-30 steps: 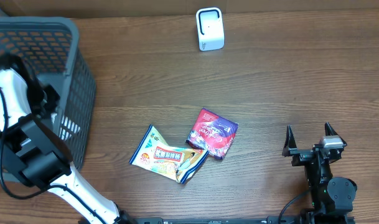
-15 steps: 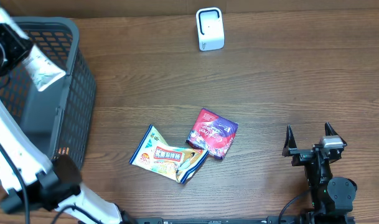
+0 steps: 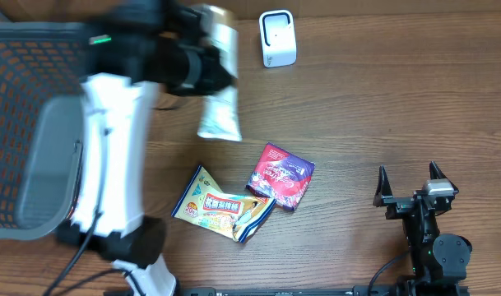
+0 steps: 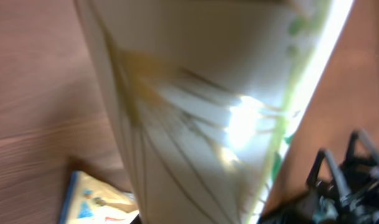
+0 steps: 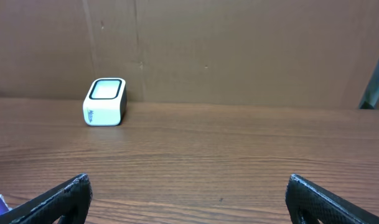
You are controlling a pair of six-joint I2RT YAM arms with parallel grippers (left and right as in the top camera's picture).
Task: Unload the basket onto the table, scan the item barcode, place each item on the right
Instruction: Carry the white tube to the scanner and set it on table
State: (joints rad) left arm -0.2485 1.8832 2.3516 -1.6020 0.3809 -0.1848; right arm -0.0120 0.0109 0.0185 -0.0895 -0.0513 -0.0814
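Note:
My left gripper [image 3: 211, 59] is shut on a white tube [image 3: 220, 115], the item, and holds it in the air left of the white scanner [image 3: 277, 39], motion-blurred. The tube's lower end hangs toward the table's middle. In the left wrist view the cream tube [image 4: 201, 118] with a green edge fills the frame and hides the fingers; no barcode shows. My right gripper [image 3: 407, 174] rests open at the front right with nothing between its fingers [image 5: 65, 199]. It faces the scanner [image 5: 105, 101] far ahead on its left.
A grey mesh basket [image 3: 36, 37] stands at the left edge. A yellow snack packet [image 3: 221, 205] and a purple packet [image 3: 280, 176] lie mid-table, below the tube. The yellow packet [image 4: 96, 199] also shows under the tube. A cardboard wall runs behind the table.
The left arm has swung fast from the basket at the far left to the right, carrying the tube over the table toward the scanner. The right arm has not moved.

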